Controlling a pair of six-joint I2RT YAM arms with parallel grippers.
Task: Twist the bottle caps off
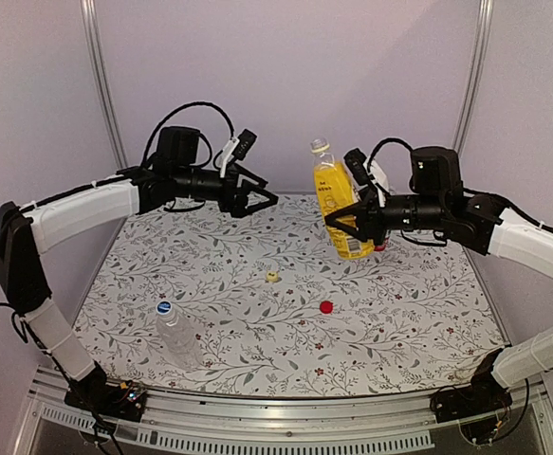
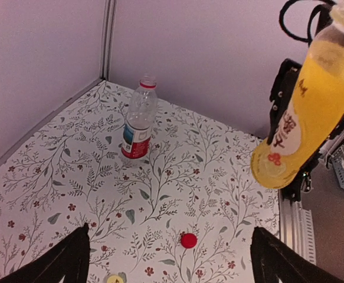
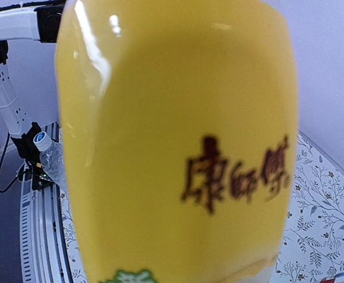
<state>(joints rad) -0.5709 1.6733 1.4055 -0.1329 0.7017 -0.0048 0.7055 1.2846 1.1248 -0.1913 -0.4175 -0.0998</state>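
Walls [image 1: 285, 76]: pale lilac panels, far and sides.
Table cover [image 1: 399, 313]: white, leafy floral print.
Rail [image 1: 285, 409]: aluminium, near edge.

I see bright, even, soft light, with faint shadows on the counter [image 1: 257, 322]. In my right wrist view the yellow bottle [image 3: 177, 118] looms blurred, glare streaking its shoulder.

Right wrist view: yellow bottle [image 3: 177, 147] fills frame, blurred, top and base cut off; we get no sight of right end effector [image 1: 360, 226] fingers there. Behind it clear bottle [image 3: 51, 161] mostly hidden. Left wrist view: yellow bottle mouth cut by top edge, yellow cap [image 2: 115, 278] clipped at bottom, label print unreadable for us.
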